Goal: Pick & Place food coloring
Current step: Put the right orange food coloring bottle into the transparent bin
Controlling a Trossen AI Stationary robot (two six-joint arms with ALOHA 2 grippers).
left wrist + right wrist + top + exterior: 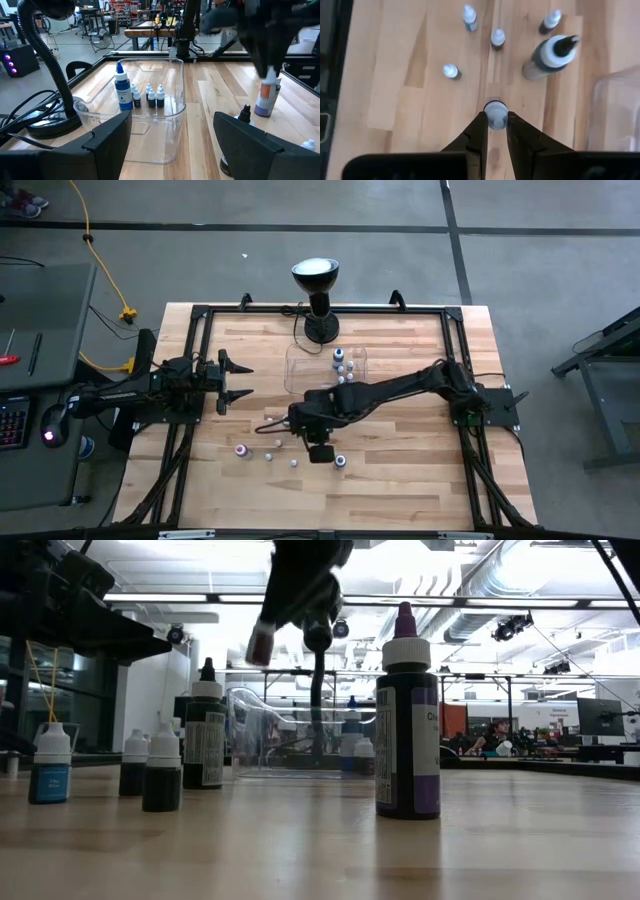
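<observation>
Right gripper (495, 121) hung centre-frame in right wrist view, fingers clamped on small white-capped bottle (495, 112) at cap. Bottle looked light, rigid, slick plastic; neck grip seemed safest. Left gripper (236, 379) waited left, fingers apart.

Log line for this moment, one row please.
right hand: shut on small white-capped bottle, lifted off the table | left hand: open, waiting at left | clear tray: holds several bottles | table: loose bottles remain

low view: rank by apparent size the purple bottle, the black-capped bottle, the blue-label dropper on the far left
1. Purple bottle, though it looks nearest the camera, so partly perspective.
2. Black-capped bottle.
3. Blue-label dropper, smallest.
</observation>
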